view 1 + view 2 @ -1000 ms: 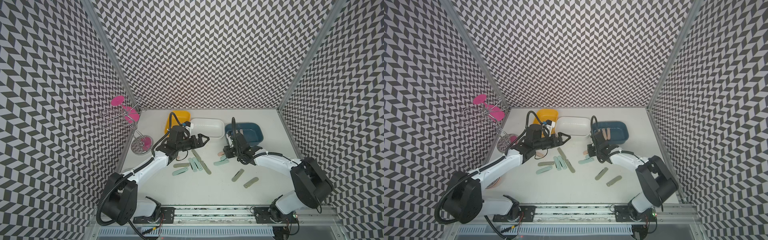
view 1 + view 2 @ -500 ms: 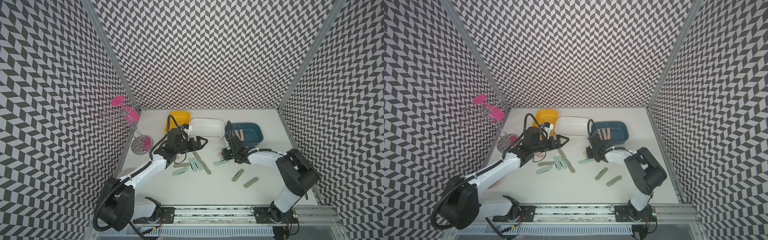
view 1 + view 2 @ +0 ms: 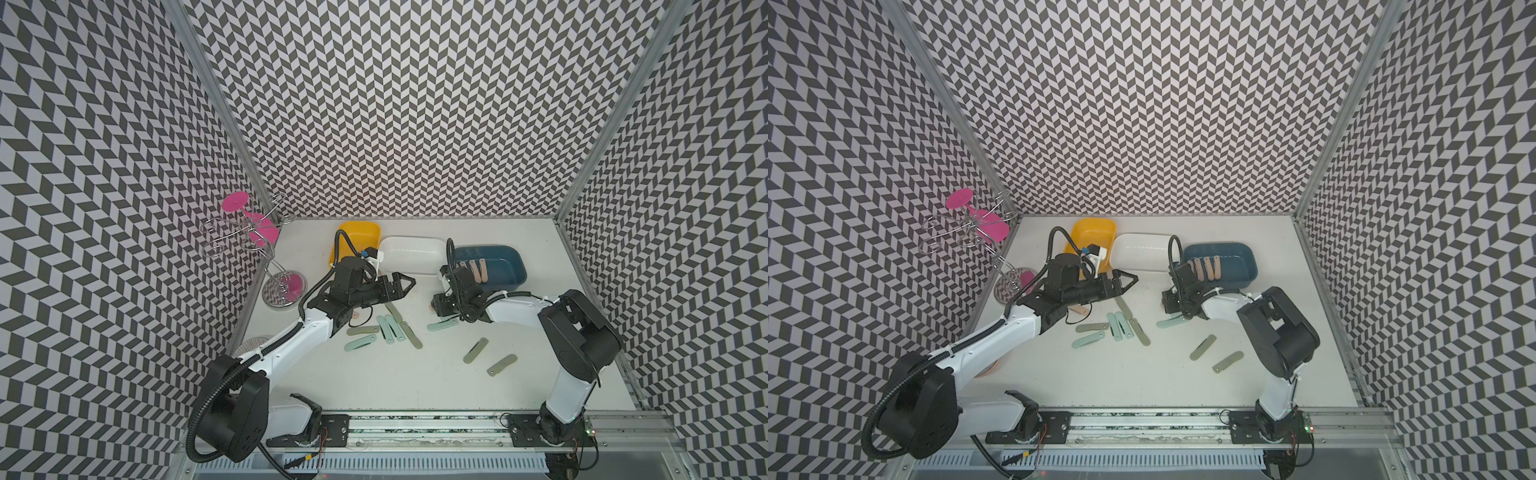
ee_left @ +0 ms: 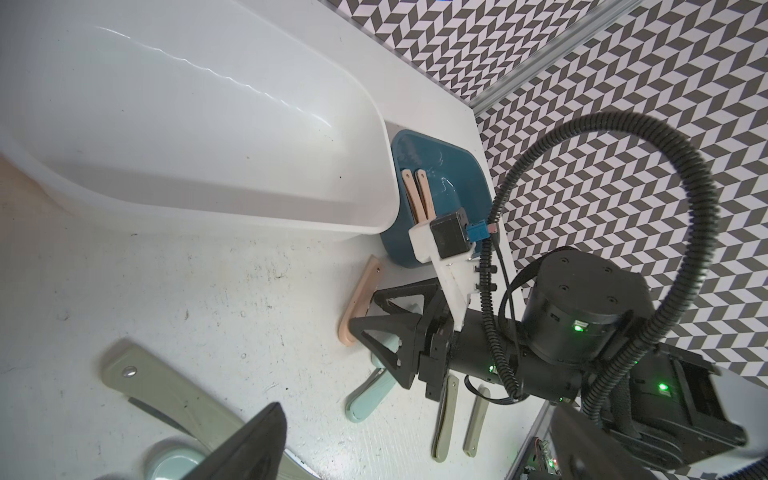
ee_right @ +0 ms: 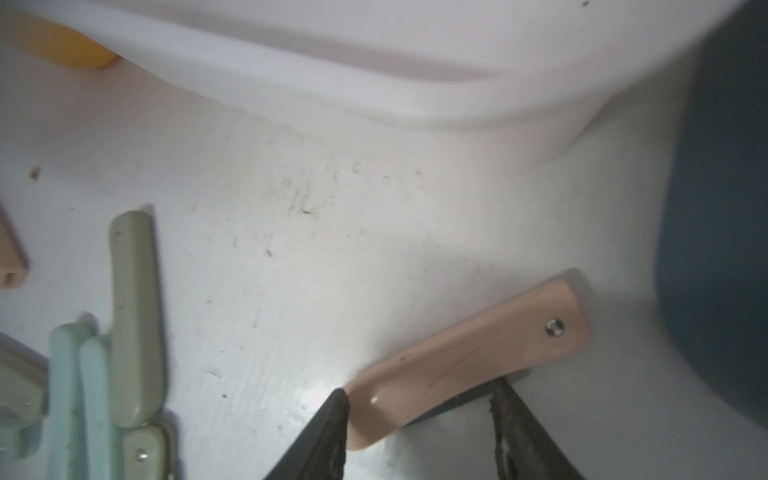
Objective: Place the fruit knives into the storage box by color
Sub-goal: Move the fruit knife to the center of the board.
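The storage boxes stand in a row at the back: yellow point(image 3: 357, 232), white point(image 3: 390, 245) and blue point(image 3: 511, 266). Several peach fruit knives point(image 3: 478, 268) lie in the blue box. My right gripper point(image 5: 419, 392) is low on the table, open, its fingers straddling the end of one peach knife point(image 5: 478, 357) that lies flat beside the blue box. My left gripper point(image 3: 409, 282) hovers open and empty in front of the white box. Mint knives point(image 3: 360, 343) and sage knives point(image 3: 476, 350) lie scattered on the table.
A wire rack with flat pink discs point(image 3: 257, 237) stands at the left wall on a round base point(image 3: 284, 286). Another peach knife point(image 3: 1079, 308) lies under my left arm. Patterned walls close in three sides.
My right gripper has slid left onto the peach knife and its jaws have widened. Its elbow has swung inward. The left gripper has barely shifted.
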`<state>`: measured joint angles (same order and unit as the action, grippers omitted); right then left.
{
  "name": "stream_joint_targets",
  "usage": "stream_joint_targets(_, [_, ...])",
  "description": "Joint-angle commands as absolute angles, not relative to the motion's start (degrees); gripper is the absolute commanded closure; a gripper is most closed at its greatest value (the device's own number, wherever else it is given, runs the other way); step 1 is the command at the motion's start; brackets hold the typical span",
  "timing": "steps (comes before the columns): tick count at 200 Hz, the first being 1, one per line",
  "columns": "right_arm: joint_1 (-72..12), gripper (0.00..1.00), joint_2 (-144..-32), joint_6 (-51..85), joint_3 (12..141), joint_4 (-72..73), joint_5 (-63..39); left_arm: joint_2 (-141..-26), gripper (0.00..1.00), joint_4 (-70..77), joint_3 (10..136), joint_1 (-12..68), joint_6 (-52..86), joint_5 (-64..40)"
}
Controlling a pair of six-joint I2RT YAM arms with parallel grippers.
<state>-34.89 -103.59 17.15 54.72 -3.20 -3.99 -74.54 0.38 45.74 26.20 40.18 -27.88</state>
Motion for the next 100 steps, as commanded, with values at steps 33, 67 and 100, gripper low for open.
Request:
stream_joint_targets(33, [-36.3,0.36,-101.8,17.4,57.2,-1.9,-5.4,-72.7,0.00,0.8,44.8,25.8,40.3,-27.0])
stream_joint_targets(67, [-33.8,0.27,-101.1,16.8,58.0,-3.2,-3.7,-72.5,0.00,0.9,44.4,25.8,40.4,-27.0])
stream_joint_targets(100, [-31.5,0.24,-102.0,16.1,59.6,-3.6,-3.8,-72.3,0.00,1.0,44.2,25.8,40.5,-27.0])
